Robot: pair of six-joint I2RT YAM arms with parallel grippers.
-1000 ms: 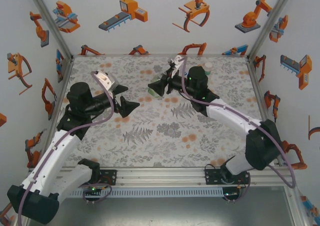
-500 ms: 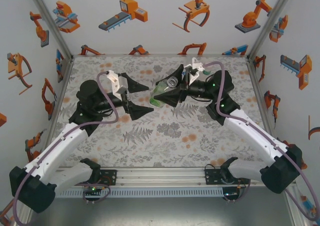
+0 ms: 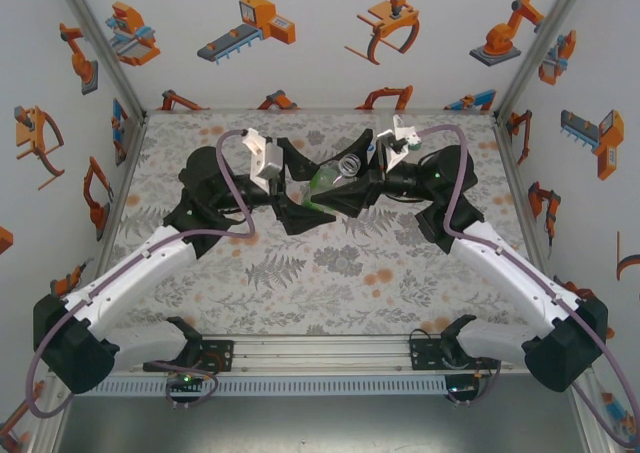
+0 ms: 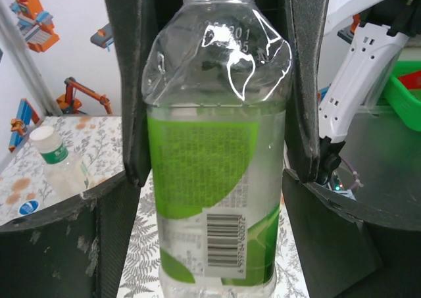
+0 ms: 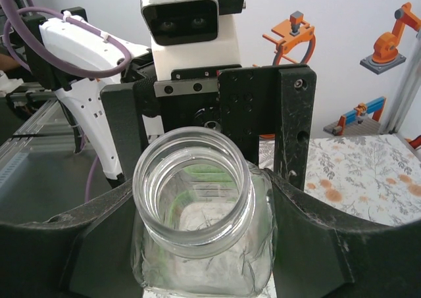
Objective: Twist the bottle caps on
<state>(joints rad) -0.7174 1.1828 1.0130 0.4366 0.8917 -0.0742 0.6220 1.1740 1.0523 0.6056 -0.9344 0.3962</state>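
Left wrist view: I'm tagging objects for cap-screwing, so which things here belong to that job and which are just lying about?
Job: open clear plastic bottle with green label; small white-capped clear bottle standing at left; blue round cap beside it.
Lying about: green plastic bin at far right; orange robot wall stickers.
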